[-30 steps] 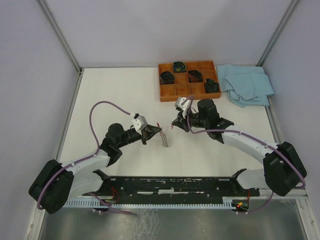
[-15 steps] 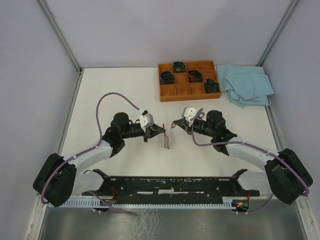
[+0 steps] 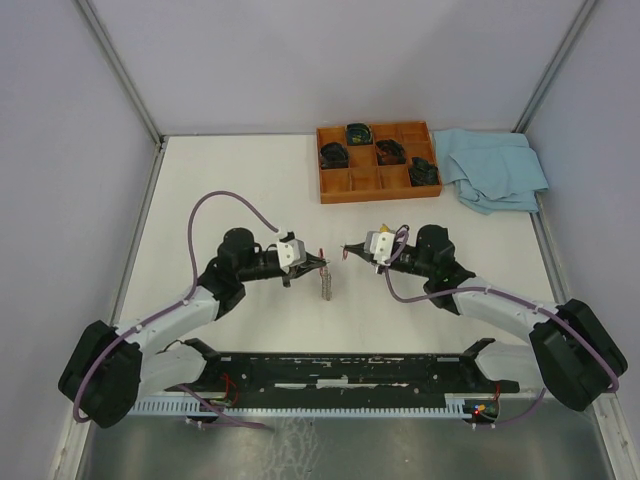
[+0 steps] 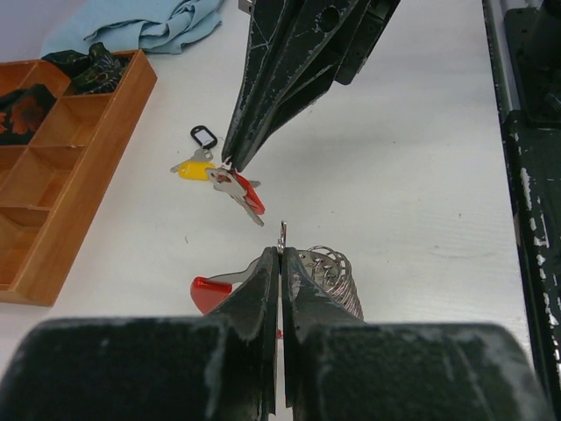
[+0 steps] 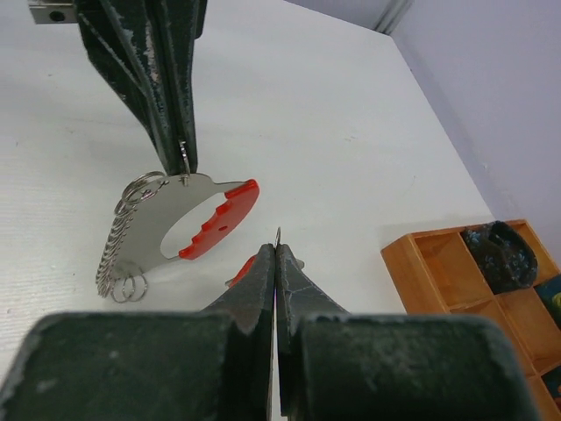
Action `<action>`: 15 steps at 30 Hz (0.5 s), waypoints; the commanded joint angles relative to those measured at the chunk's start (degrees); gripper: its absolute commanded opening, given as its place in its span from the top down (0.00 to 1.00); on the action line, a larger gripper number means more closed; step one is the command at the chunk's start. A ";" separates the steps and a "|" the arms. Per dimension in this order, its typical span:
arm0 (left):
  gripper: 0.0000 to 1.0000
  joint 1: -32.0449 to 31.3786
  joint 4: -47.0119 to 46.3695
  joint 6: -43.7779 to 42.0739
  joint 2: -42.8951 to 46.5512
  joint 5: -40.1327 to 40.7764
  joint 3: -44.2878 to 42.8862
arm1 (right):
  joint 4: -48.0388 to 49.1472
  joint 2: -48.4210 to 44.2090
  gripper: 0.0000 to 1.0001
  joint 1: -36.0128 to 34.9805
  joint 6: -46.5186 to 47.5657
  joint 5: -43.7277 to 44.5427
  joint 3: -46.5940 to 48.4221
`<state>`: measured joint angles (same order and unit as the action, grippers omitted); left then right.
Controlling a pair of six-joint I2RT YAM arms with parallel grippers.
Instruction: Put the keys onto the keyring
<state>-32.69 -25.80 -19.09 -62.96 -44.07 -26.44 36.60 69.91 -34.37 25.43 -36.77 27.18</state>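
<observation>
My left gripper [image 3: 320, 259] is shut on the keyring's thin silver ring [image 4: 282, 235] and holds it above the table. The keyring's curved red band [image 5: 217, 219] and a bunch of spare rings [image 5: 121, 254] hang below it. My right gripper [image 3: 347, 250] faces it a short gap away and is shut on the red-capped key [image 4: 246, 189]. In the right wrist view only the key's thin edge [image 5: 278, 235] and a bit of red cap show. One yellow-capped key [image 4: 195, 171] lies on the table behind. The other yellow key is not in view.
A small black oval loop [image 4: 203, 137] lies next to the yellow key. An orange wooden compartment tray [image 3: 348, 183] with dark items stands at the back, and a light blue cloth [image 3: 497, 168] lies to its right. The black base rail [image 3: 350, 370] runs along the near edge.
Both arms have shifted and their wrists have turned. The two gripper tips still face each other near the table's middle, each holding the same thing as before.
</observation>
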 commanded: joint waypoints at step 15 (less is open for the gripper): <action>0.97 -0.03 -6.55 -23.68 3.41 -3.67 7.53 | -7.80 -1.87 0.99 -0.56 16.02 -11.83 2.66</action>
<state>-32.69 -27.79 -37.19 -59.66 -44.40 -20.16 29.74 69.06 -34.46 37.78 -45.63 27.20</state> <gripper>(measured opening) 0.043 0.013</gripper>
